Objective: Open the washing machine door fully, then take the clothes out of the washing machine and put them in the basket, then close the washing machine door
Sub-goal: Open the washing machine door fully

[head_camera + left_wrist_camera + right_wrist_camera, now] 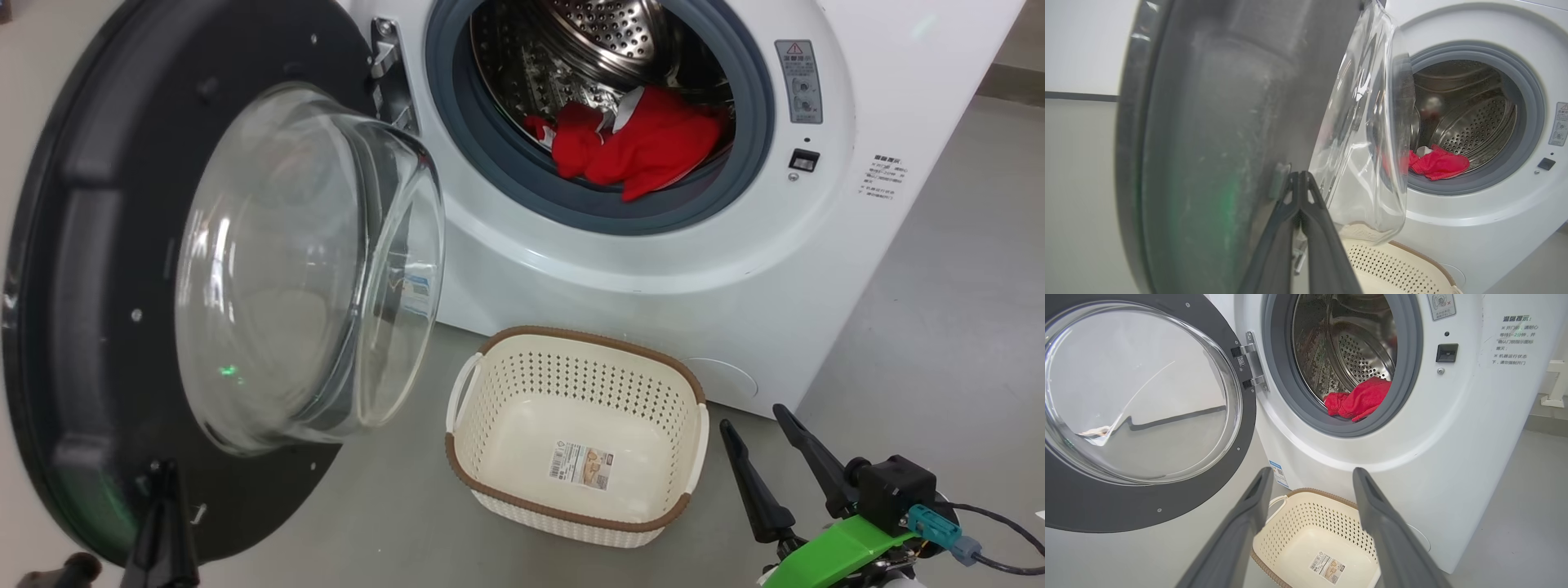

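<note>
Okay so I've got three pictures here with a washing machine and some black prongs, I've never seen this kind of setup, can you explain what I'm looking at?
It is a two-armed robot. One camera sits on its head, one on each wrist. The black prongs are its grippers: the left gripper is shut, empty, at the open door; the right gripper is open and empty. The washing machine holds red clothes in its drum. An empty basket stands on the floor in front.

Clear glossy glass door window, shiny perforated steel drum, soft red cloth, perforated plastic basket
</note>
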Available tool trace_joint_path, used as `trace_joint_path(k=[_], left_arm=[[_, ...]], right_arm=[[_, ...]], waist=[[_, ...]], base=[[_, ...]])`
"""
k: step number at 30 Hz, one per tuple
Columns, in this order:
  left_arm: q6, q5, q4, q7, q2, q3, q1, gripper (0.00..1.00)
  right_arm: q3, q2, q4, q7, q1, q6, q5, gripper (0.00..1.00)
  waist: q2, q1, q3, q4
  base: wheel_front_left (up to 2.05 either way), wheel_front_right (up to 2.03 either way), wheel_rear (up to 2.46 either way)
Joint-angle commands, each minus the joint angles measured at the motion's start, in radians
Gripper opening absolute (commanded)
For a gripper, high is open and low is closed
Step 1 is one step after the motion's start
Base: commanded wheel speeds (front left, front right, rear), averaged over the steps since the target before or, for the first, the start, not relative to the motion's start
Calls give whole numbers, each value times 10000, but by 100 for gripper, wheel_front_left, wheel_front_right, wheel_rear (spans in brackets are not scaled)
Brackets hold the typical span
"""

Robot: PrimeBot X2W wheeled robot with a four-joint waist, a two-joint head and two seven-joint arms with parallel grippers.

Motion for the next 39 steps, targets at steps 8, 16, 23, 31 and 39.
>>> trace_joint_path(k=[8, 16, 23, 31, 39], left_arm=[[-224, 416, 263, -99, 328, 1744, -1178, 0], [-336, 581, 949, -99, 553, 2759, -1873, 0], [-388, 628, 1641, -99, 857, 3290, -2459, 0], [-401, 687, 2281, -99, 1203, 3623, -3053, 0], [-403, 797, 2862, -99, 1569, 3890, -3573, 0]], right_arm=[[246, -129, -266, -93, -179, 63, -142, 100], [299, -190, -300, -93, -237, 63, -148, 100], [337, -281, -351, -93, -329, 63, -156, 100], [352, -390, -415, -93, -500, 63, -201, 100], [374, -499, -475, -93, -790, 63, -276, 100]], waist=[[0, 0, 83, -65], [0, 0, 221, -117], [0, 0, 441, -224], [0, 0, 782, -388], [0, 0, 1248, -558]], base=[[0, 0, 0], [0, 0, 0], [0, 0, 0], [0, 0, 0], [0, 0, 0]])
